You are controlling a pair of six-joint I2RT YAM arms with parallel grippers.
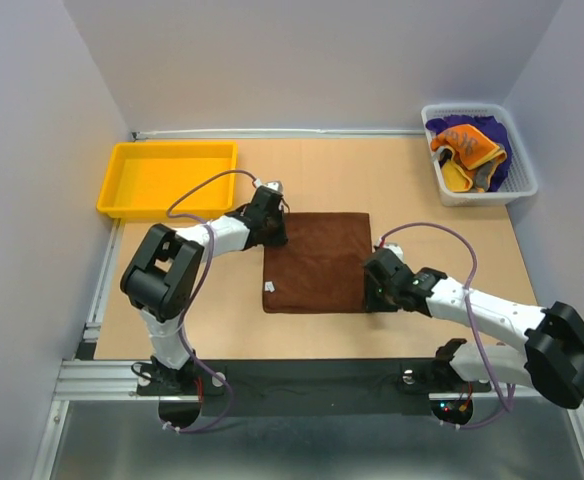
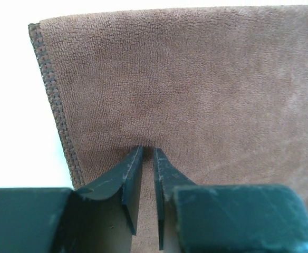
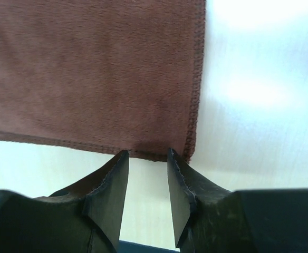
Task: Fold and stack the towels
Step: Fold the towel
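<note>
Tray, yellow, lies far left on the tabletop. The left gripper has its jaws almost together, hovering over the flat brown towel near its far-left corner. The right gripper, jaws partly open, straddles the near-right hem, with the towel-filled mesh basket beyond.

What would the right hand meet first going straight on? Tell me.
The brown towel: its hemmed edge near a corner lies just ahead of the right hand, though depth is unclear.
</note>
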